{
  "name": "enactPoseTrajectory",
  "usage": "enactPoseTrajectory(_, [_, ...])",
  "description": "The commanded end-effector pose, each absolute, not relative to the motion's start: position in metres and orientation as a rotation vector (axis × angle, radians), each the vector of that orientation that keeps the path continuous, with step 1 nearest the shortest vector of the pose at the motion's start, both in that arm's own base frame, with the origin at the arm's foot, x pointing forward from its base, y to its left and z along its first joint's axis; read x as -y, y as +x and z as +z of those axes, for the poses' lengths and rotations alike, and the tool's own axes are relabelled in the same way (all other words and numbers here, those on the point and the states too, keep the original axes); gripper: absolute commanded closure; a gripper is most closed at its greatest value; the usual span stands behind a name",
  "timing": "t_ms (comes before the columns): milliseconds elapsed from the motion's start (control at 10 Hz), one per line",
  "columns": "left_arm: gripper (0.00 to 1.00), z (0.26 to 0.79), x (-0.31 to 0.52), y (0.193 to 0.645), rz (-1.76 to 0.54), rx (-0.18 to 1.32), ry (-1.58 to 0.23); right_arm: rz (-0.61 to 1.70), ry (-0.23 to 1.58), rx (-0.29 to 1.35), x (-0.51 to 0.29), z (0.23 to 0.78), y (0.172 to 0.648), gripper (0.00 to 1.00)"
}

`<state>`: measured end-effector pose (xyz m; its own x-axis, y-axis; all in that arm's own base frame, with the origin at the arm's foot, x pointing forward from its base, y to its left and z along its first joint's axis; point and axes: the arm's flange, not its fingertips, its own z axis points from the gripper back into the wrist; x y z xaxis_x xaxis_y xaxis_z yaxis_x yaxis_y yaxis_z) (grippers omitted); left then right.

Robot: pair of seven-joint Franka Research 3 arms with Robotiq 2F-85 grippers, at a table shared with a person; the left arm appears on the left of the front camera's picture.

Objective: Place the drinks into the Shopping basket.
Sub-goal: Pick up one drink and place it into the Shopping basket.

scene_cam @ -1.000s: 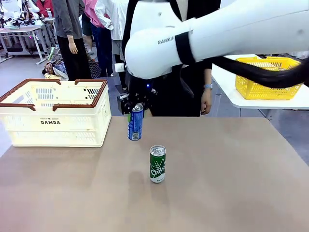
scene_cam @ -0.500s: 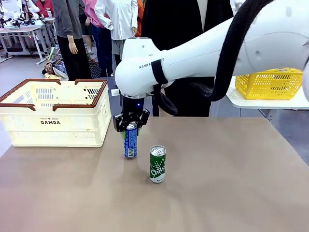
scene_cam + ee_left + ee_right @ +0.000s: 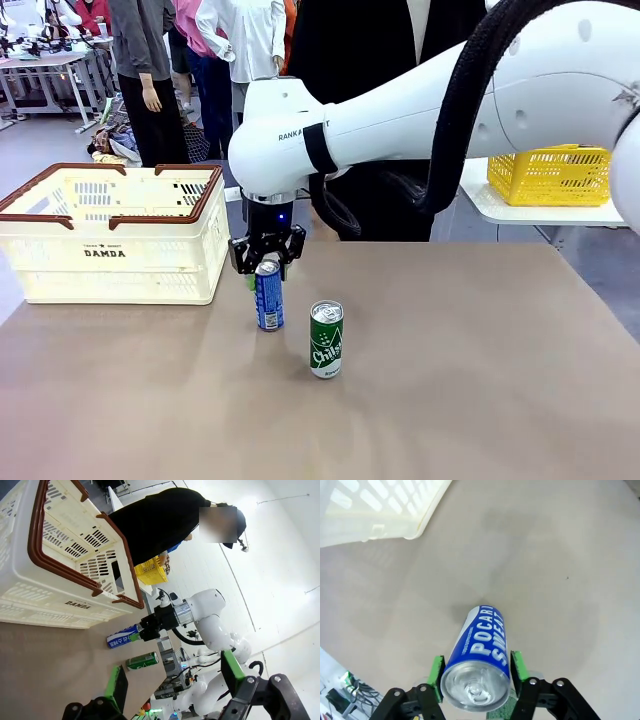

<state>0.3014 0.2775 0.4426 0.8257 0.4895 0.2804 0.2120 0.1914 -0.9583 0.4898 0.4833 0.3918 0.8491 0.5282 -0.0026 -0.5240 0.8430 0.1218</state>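
Right jaws opening around the top of a slim blue aluminium can (image 3: 268, 300), left jaws gaping wide, green aluminium can (image 3: 326, 345) standing nearby

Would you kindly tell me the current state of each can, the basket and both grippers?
blue can: upright, its top between the opening fingers of the right gripper.
green can: upright, standing free on the table.
Shopping basket: upright on the table, no cans seen inside.
right gripper: opening around the blue can.
left gripper: open, holding nothing.
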Motion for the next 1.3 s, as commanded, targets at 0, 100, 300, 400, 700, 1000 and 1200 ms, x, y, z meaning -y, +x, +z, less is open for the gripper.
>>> enactPoseTrajectory(0, [0.0, 0.443, -0.277, 0.299, 0.19, 0.62, -1.389, 0.567, 0.123, -0.011, -0.478, 0.41, 0.489, 0.0])
enactPoseTrajectory(100, [0.0, 0.443, -0.277, 0.299, 0.19, 0.62, -1.389, 0.577, 0.154, 0.012, -0.467, 0.428, 0.485, 0.0])
enactPoseTrajectory(300, [0.0, 0.443, -0.277, 0.299, 0.19, 0.62, -1.389, 0.519, 0.221, 0.088, -0.403, 0.498, 0.474, 0.0])
enactPoseTrajectory(400, [0.0, 0.443, -0.277, 0.299, 0.19, 0.62, -1.389, 0.463, 0.299, 0.083, -0.348, 0.534, 0.465, 0.0])
enactPoseTrajectory(700, [0.0, 0.443, -0.277, 0.299, 0.19, 0.62, -1.389, 0.296, 0.634, -0.003, -0.171, 0.569, 0.409, 0.0])
enactPoseTrajectory(1000, [0.0, 0.443, -0.277, 0.299, 0.19, 0.62, -1.389, 0.06, 0.823, 0.002, -0.051, 0.556, 0.357, 0.0])
enactPoseTrajectory(1200, [0.0, 0.443, -0.277, 0.299, 0.19, 0.62, -1.389, 0.015, 0.828, 0.027, -0.036, 0.52, 0.346, 0.0])
